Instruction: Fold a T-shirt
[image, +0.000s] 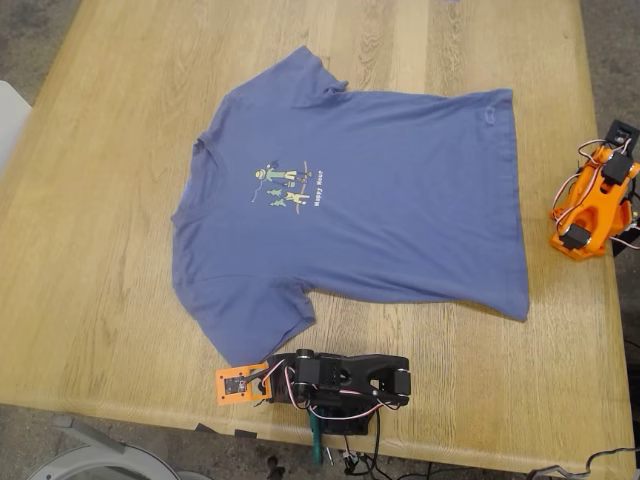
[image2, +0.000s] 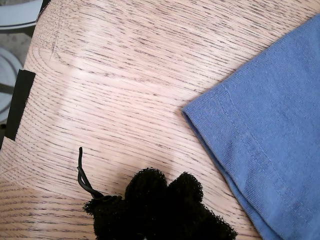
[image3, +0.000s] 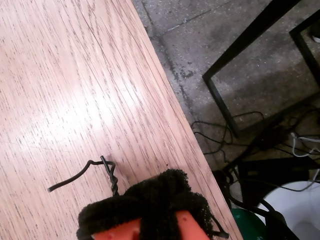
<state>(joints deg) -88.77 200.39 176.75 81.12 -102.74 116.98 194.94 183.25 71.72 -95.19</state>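
The slate-blue T-shirt (image: 380, 200) lies spread flat, print side up, on the wooden table (image: 90, 250), with its collar toward the exterior view's left and its hem toward the right. A small green-yellow figure print (image: 290, 185) marks the chest. My first gripper (image: 240, 385), on the black arm at the table's near edge, rests shut just short of one sleeve corner (image2: 225, 125). Its black padded fingertips (image2: 150, 190) touch each other and hold nothing. My second gripper (image3: 150, 200), on the orange arm (image: 595, 195) at the exterior view's right, is shut and apart from the shirt.
The table edge (image3: 175, 110) runs close beside my second gripper, with floor, cables (image3: 240, 145) and a black metal frame (image3: 240, 55) below. A strip of black tape (image2: 20, 102) sits at the edge near my first gripper. Bare wood surrounds the shirt.
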